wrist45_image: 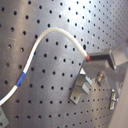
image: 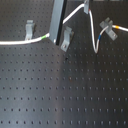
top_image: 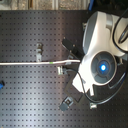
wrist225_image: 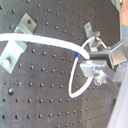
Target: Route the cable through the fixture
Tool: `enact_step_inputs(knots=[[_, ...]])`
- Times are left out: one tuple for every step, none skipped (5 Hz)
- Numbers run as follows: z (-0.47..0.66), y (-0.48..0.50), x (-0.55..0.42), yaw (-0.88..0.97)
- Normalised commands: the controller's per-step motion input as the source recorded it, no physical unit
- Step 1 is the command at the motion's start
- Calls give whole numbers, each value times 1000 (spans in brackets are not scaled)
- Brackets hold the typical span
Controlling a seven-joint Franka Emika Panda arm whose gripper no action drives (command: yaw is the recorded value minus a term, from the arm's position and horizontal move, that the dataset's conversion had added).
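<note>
Holding the cable (image: 80, 11) near its middle, your gripper (wrist225_image: 89, 59) is clamped on it so it hangs down on both sides to the clips.

You get soft, low-resolution frames throughout; the black perforated metal board (wrist45_image: 45, 85) glares pale grey in one wrist view

Work surface as I see it from both exterior views.
I see a black perforated breadboard (image: 65, 95) with a regular grid of small holes filling each frame; soft light falls unevenly, and a pale strip (top_image: 30, 4) edges the second exterior view's top.
</note>
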Motion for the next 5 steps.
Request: enact_step_inputs(knots=[[19, 0, 0, 0], [107, -21, -311, -89], [28, -73, -366, 0], [58, -60, -446, 0], [173, -128, -417, -6]])
